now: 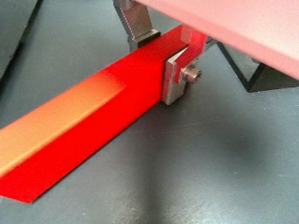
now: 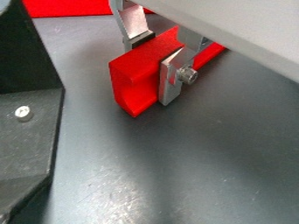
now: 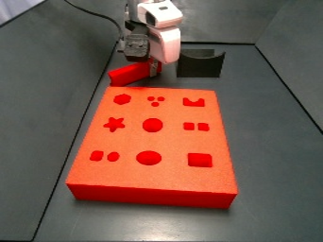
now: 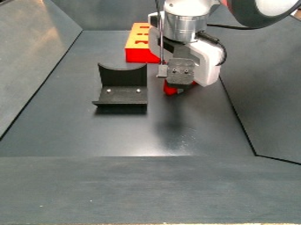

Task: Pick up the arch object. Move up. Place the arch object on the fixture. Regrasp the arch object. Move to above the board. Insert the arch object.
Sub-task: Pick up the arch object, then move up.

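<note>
The arch object (image 3: 130,74), a long bright red bar, lies on the dark floor just beyond the board's far edge, and in a side view it shows as a red piece (image 4: 173,86) under the hand. My gripper (image 1: 158,68) (image 2: 152,70) straddles the bar near one end. One silver finger (image 1: 174,79) presses its side and the other meets the opposite edge, so it is shut on the bar. Both side views show the gripper (image 3: 136,59) (image 4: 173,77) low over the floor. The board (image 3: 177,178) (image 4: 139,39) is a red slab with cutouts. The dark fixture (image 3: 198,64) (image 4: 121,85) stands beside the bar.
Dark enclosure walls rise on both sides in both side views. A black cable (image 3: 94,11) runs to the arm at the back. The fixture's dark base plate (image 2: 24,114) sits close to the bar's short end in a wrist view.
</note>
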